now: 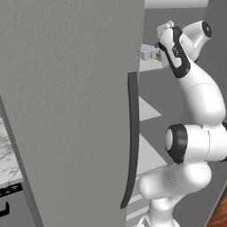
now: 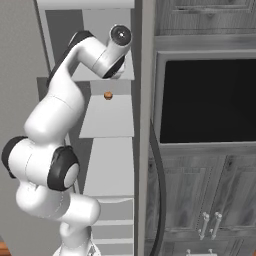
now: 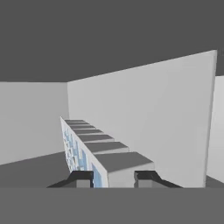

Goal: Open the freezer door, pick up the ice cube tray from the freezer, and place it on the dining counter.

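The freezer door (image 1: 66, 111) stands swung open, a broad grey panel with a long dark bar handle (image 1: 132, 142) along its right edge. My arm reaches past it into the freezer, onto an upper shelf. The ice cube tray (image 1: 148, 51) lies there, pale blue with a whitish rim, its near end in the hand. In the hand view the ice cube tray (image 3: 94, 153) runs away from me, tilted on its side, and my gripper (image 3: 113, 178) is shut on its near end with a fingertip (image 3: 81, 179) on each side. The dining counter is out of view.
White freezer shelves (image 2: 107, 120) step down below the hand, and a small orange item (image 2: 107, 95) lies on one. Right of the freezer are a grey door edge with a dark curved handle (image 2: 159, 190), a black oven front (image 2: 205, 100) and wooden cabinets. A marble top (image 1: 5, 155) sits at far left.
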Robot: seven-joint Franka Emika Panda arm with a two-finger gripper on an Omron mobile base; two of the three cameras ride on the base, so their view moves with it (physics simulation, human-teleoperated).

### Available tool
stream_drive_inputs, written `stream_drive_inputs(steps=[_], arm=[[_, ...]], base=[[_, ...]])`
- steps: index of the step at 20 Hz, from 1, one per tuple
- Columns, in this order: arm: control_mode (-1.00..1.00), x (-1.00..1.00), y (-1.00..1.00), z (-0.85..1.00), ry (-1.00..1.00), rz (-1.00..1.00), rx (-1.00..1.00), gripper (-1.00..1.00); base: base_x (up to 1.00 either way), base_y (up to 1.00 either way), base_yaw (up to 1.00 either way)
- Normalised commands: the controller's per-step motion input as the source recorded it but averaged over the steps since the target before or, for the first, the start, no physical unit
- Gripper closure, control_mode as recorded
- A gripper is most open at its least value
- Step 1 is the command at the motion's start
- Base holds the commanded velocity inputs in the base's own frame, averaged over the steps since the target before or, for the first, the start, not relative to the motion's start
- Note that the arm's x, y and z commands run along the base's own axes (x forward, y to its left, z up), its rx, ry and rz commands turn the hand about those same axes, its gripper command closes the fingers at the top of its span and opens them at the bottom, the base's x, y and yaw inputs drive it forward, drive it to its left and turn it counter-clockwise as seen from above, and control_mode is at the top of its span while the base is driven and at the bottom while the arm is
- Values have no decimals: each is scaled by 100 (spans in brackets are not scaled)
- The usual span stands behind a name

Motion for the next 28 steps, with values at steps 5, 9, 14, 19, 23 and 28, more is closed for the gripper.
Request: stream_drive_inputs(steps=[5, 9, 14, 19, 23, 28], arm=[[-100, -39, 0, 0, -2, 0, 0, 100], [-100, -43, 0, 3, 0, 0, 0, 100], [-100, -44, 0, 9, 0, -2, 0, 100], [-100, -45, 0, 0, 0, -2, 0, 100], [-100, -42, 0, 4, -1, -5, 0, 100], [-100, -40, 0, 3, -3, -6, 0, 100]], base=[[0, 0, 0], [0, 0, 0], [0, 0, 0], [0, 0, 0], [0, 0, 0], [0, 0, 0]])
